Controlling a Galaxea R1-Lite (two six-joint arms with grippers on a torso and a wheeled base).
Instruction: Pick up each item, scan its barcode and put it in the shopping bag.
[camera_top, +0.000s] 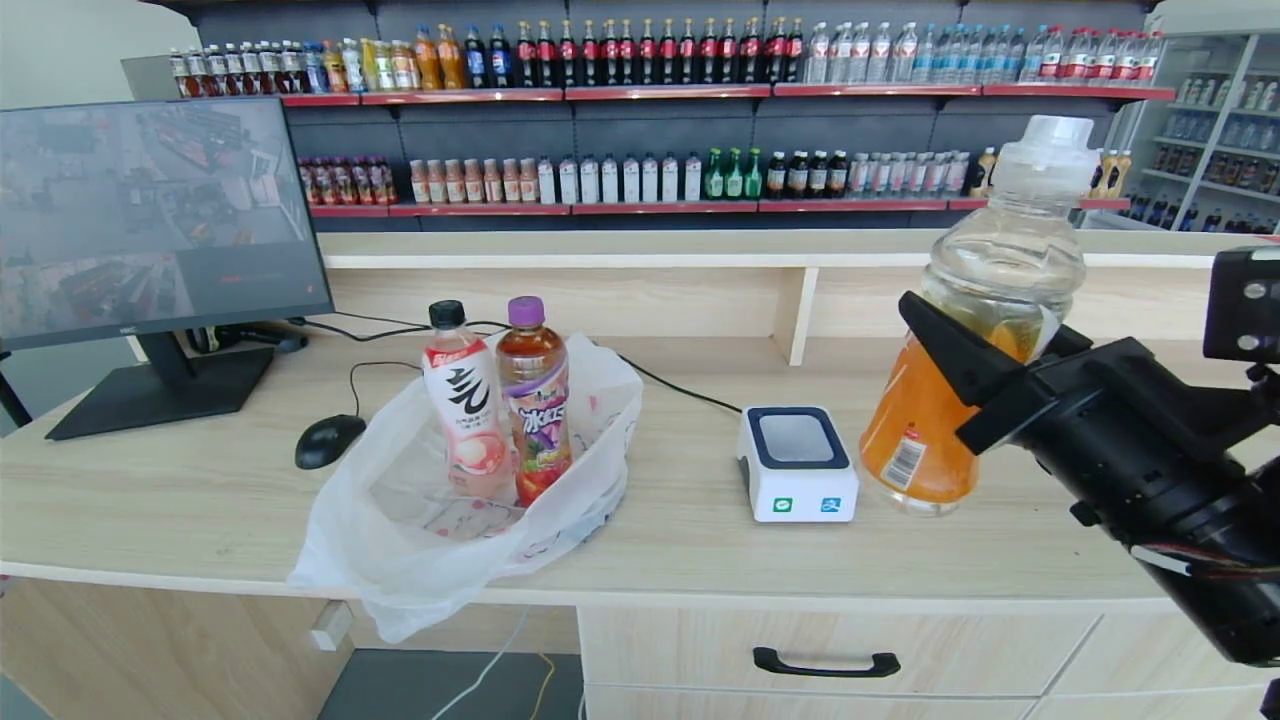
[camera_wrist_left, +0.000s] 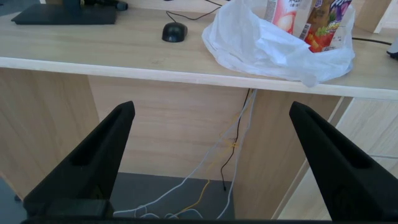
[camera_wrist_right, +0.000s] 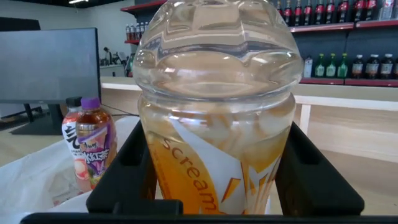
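Orange drink bottle | right gripper clamped on it, just beside barcode scanner | risk: bottle's barcode angled off scanner, likely no read

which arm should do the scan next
Right. The right gripper has its jaws shut on the orange bottle, held just beside the scanner. The left gripper sits below the counter edge, jaws open and empty, away from both.

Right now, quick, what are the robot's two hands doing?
Left gripper: open, holding nothing.
Right gripper: closed on the orange drink bottle.
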